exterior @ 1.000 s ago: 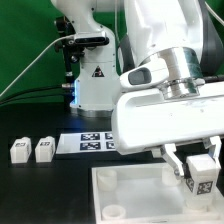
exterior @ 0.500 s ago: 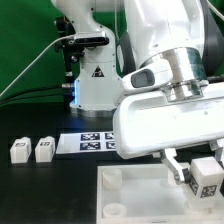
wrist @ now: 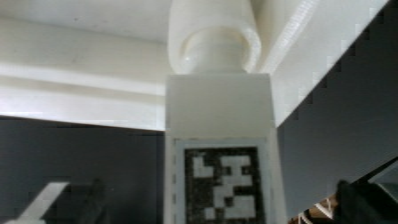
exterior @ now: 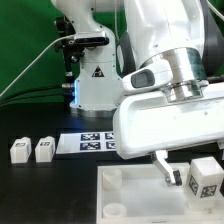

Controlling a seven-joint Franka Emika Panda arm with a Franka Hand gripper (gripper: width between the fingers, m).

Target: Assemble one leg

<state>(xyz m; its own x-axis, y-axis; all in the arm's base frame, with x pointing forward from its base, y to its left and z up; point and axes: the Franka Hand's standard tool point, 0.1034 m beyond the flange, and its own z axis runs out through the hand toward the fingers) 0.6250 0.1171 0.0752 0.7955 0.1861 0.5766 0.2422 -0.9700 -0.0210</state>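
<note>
A white leg (exterior: 205, 181) with a black-and-white tag stands upright over the right part of the white tray-like part (exterior: 128, 188), in the exterior view's lower right. My gripper (exterior: 192, 172) is open around it. One finger (exterior: 163, 168) stands clear of the leg to its left; the other finger is hidden at the frame edge. In the wrist view the leg (wrist: 221, 140) fills the middle, its rounded end toward the tray-like part (wrist: 89, 95). My gripper (wrist: 205, 205) shows as dark fingertips (wrist: 47, 200) well apart from the leg on both sides.
Two more white legs (exterior: 20, 150) (exterior: 44, 149) stand on the black table at the exterior view's left. The marker board (exterior: 90, 142) lies behind the tray-like part. The arm's white base (exterior: 95, 85) stands at the back, before a green backdrop.
The jaws have opened: the visible finger has moved left, away from the leg. The leg has let go of contact and sits slightly lower and further right.
</note>
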